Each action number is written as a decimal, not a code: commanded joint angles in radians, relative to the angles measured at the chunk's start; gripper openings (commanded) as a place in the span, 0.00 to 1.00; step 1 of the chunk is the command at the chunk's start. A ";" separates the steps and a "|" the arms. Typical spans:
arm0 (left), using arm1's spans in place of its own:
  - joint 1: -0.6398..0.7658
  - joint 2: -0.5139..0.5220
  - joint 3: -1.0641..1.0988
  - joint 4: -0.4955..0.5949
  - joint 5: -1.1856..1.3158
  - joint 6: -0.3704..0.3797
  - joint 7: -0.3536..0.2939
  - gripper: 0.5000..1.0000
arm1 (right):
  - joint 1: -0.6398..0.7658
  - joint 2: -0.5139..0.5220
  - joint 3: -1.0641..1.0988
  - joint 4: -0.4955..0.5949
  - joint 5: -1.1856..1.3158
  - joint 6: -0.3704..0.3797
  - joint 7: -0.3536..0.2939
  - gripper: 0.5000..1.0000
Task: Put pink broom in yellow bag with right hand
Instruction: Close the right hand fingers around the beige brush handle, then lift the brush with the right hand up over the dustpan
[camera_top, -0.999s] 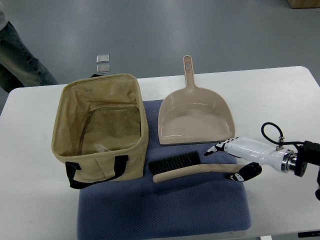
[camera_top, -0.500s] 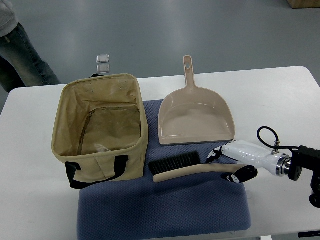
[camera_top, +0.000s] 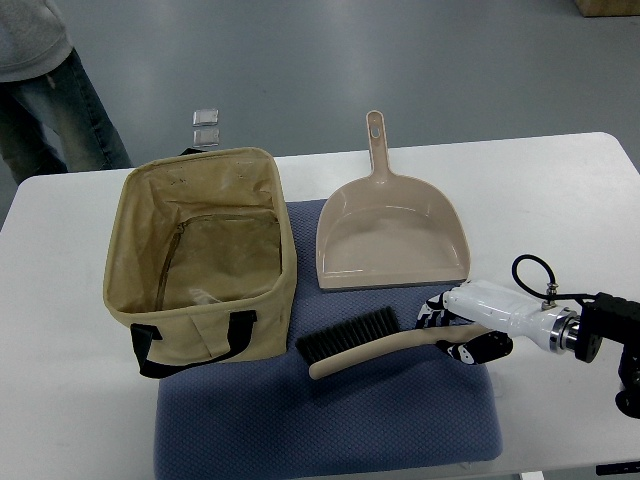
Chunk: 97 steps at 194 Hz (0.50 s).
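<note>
The pink broom (camera_top: 375, 345) is lying on the blue mat (camera_top: 330, 410), bristles pointing toward the yellow bag (camera_top: 200, 255) just to its left. The right hand (camera_top: 462, 325) is closing its fingers around the handle's far end, apparently gripping it, though the contact is partly hidden. The dustpan (camera_top: 392, 235) is sitting just behind, mostly on the mat. A person's legs (camera_top: 60, 110) are showing beyond the counter.
</note>
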 joint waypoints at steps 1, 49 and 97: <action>0.000 0.000 0.000 0.000 0.000 0.000 0.000 1.00 | 0.001 0.002 -0.018 -0.006 -0.022 -0.004 0.000 0.07; 0.000 0.000 0.000 0.000 0.000 0.000 0.000 1.00 | 0.008 0.001 -0.025 -0.013 -0.028 -0.029 0.000 0.00; 0.000 0.000 0.000 0.000 0.000 0.000 0.000 1.00 | 0.059 -0.015 -0.015 -0.021 -0.020 -0.078 0.011 0.00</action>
